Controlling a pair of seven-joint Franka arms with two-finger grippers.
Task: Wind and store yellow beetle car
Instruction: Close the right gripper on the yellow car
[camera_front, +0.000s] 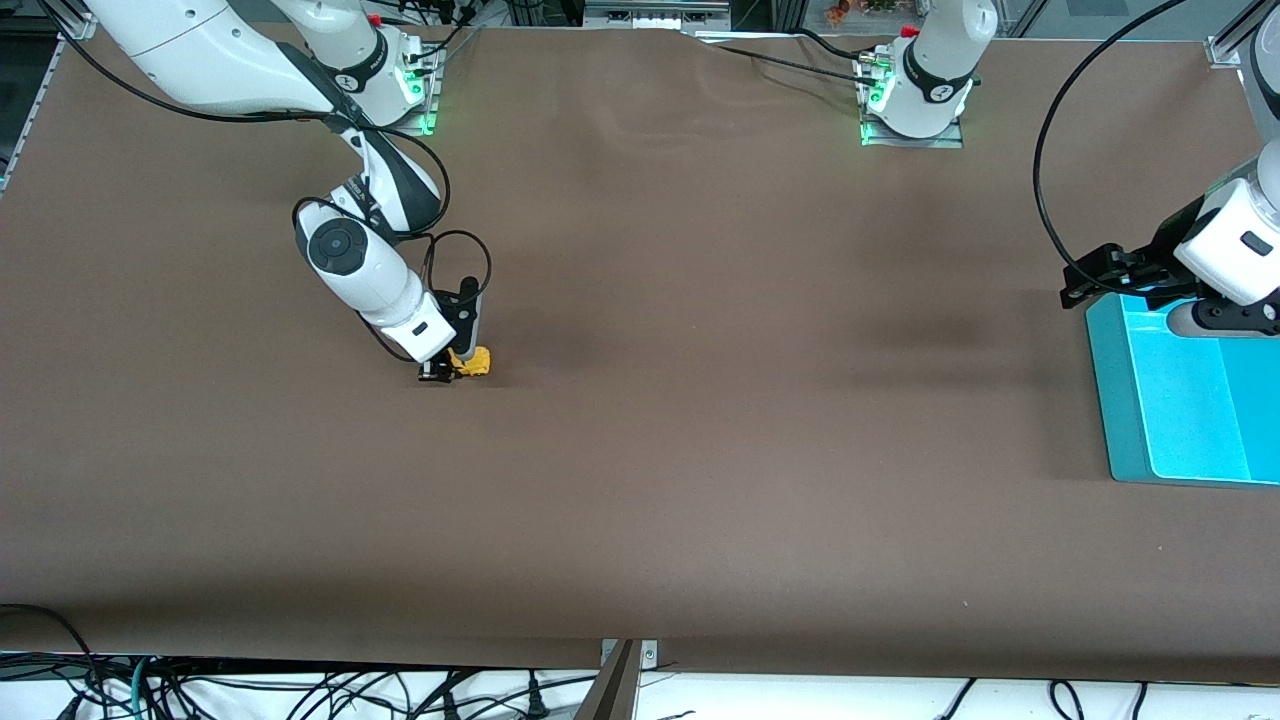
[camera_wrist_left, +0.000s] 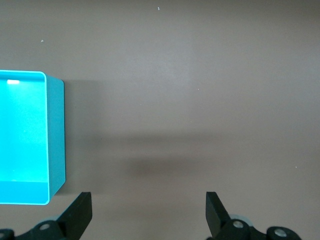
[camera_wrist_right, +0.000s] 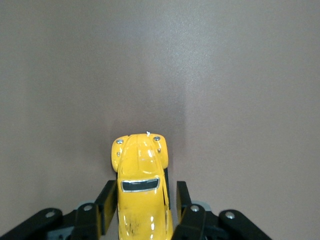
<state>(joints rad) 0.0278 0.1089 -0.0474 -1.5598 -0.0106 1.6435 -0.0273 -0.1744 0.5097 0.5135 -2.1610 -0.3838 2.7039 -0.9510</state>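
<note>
Op: Car status: yellow beetle car (camera_front: 474, 360) sits on the tabletop (camera_front: 700, 450) toward the right arm's end, right gripper (camera_front: 447, 368) down on it. Wrist view shows the fingers (camera_wrist_right: 106, 204) closing on both flanks of the car (camera_wrist_right: 141, 190), nose poking out past the tips.

Obs: Grip ok? Thing's tiny.

Op: Looks ok. I'd guess it's light, hard, glossy shell, so slippery; squeezing the flat-ish sides low near the wheels beats the rounded roof, which would squirt out. Wheels need to stay on the tabletop w/ some downward press for the pull-back wind, I reckon.

Obs: Left arm?

Op: Waiting. Left gripper (camera_front: 1100, 272) hangs over the edge of the teal bin (camera_front: 1120, 420) at the left arm's end, fingers (camera_wrist_left: 216, 212) spread apart, nothing between them. Bin (camera_wrist_left: 55, 135) is well apart from the car, prob the storage spot.

Obs: Risk?

Op: Car twisting in the pinch, or too much squeeze on small plastic.
</note>
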